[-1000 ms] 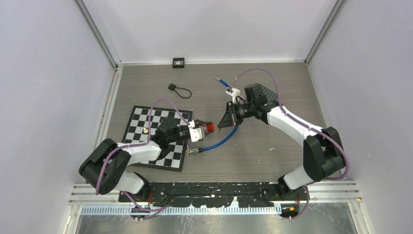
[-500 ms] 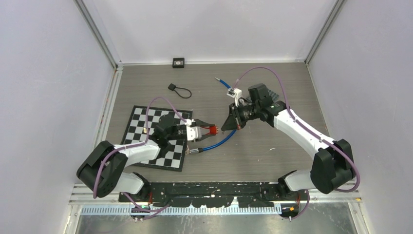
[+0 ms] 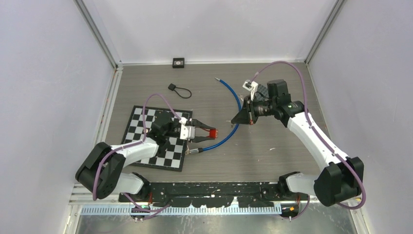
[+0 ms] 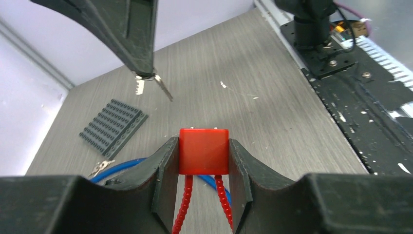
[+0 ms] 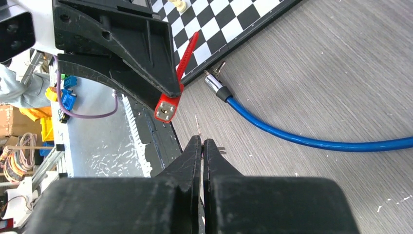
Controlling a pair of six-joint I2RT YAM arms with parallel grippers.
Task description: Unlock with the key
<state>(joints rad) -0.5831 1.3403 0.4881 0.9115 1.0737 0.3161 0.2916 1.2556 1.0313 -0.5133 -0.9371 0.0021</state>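
The right gripper (image 5: 202,142), its black fingers pressed together, pinches a key (image 5: 197,127). The thin blade points toward the keyhole face of a red lock (image 5: 166,108), with a small gap between them. The left gripper (image 5: 168,87) holds the lock at its tip. A blue cable (image 5: 302,140) curves across the wood-grain table (image 5: 331,63), its metal end just beside a chessboard (image 5: 234,19).

Padlock (image 3: 213,133) in left hand (image 3: 208,133) right of chessboard (image 3: 141,124), near cable (image 3: 229,137); key (image 3: 229,121) in right hand (image 3: 235,120) further right.

red lock (image 4: 203,150) held aloft, keyhole facing thin metal key (image 4: 164,90), apart.
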